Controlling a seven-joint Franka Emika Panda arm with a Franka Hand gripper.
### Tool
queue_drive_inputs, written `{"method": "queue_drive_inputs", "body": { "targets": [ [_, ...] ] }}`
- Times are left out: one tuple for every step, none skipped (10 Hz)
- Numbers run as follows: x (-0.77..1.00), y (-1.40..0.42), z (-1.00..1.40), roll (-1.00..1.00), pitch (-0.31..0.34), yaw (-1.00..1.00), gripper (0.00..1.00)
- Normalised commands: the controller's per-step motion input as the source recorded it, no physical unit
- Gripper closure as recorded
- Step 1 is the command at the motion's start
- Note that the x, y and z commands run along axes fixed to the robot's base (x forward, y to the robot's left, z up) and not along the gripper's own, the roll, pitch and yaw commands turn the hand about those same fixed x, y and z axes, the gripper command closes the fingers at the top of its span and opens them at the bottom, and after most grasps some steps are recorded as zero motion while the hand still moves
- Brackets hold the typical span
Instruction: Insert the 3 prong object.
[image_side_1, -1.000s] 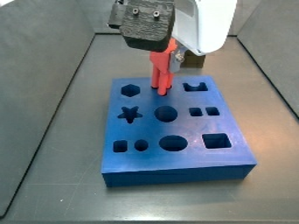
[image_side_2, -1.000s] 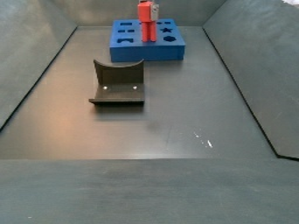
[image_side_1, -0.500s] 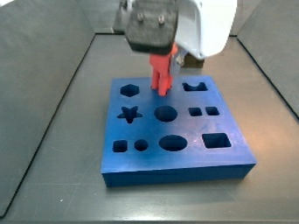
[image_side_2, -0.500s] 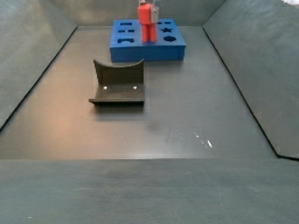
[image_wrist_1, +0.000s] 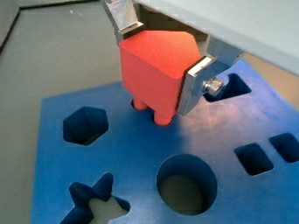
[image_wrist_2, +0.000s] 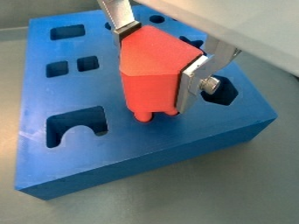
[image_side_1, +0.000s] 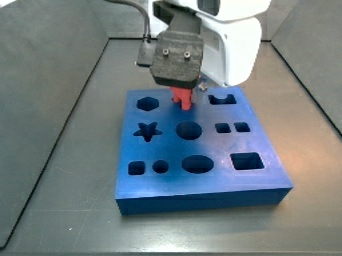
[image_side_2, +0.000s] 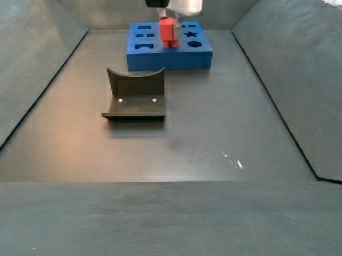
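Observation:
The 3 prong object (image_wrist_1: 158, 74) is a red-orange piece, held upright between the silver fingers (image_wrist_1: 197, 80) of my gripper (image_wrist_1: 159, 57). It also shows in a wrist view (image_wrist_2: 158, 74). It stands at the far middle of the blue block (image_side_1: 201, 165), and only short stubs of its prongs (image_wrist_2: 149, 115) show above the block's top. In a side view my gripper (image_side_1: 183, 92) hides most of the piece (image_side_1: 183, 101). In a side view the piece (image_side_2: 168, 30) stands on the block (image_side_2: 170, 50) at the far end.
The block has several shaped holes: a hexagon (image_wrist_1: 84, 125), a star (image_wrist_1: 93, 197), a round one (image_wrist_1: 187, 184), an arch (image_wrist_2: 73, 131). The dark fixture (image_side_2: 135, 95) stands on the grey floor in front of the block. Grey walls ring the floor.
My gripper has moved down with the red-orange piece. The piece sits lower on the block, and less of its prongs shows.

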Motion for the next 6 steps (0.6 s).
{"method": "queue_drive_inputs", "body": {
  "targets": [
    [0.00,0.00,-0.30,-0.07,0.000,-0.01,1.00],
    [0.00,0.00,-0.34,-0.08,-0.006,0.00,1.00],
    [0.00,0.02,-0.32,-0.05,-0.034,0.00,1.00],
    [0.00,0.00,-0.17,-0.03,-0.026,0.00,1.00],
    [0.00,0.01,0.00,-0.05,-0.020,0.00,1.00],
    [0.00,0.00,0.00,0.00,0.000,0.00,1.00]
  ]
}}
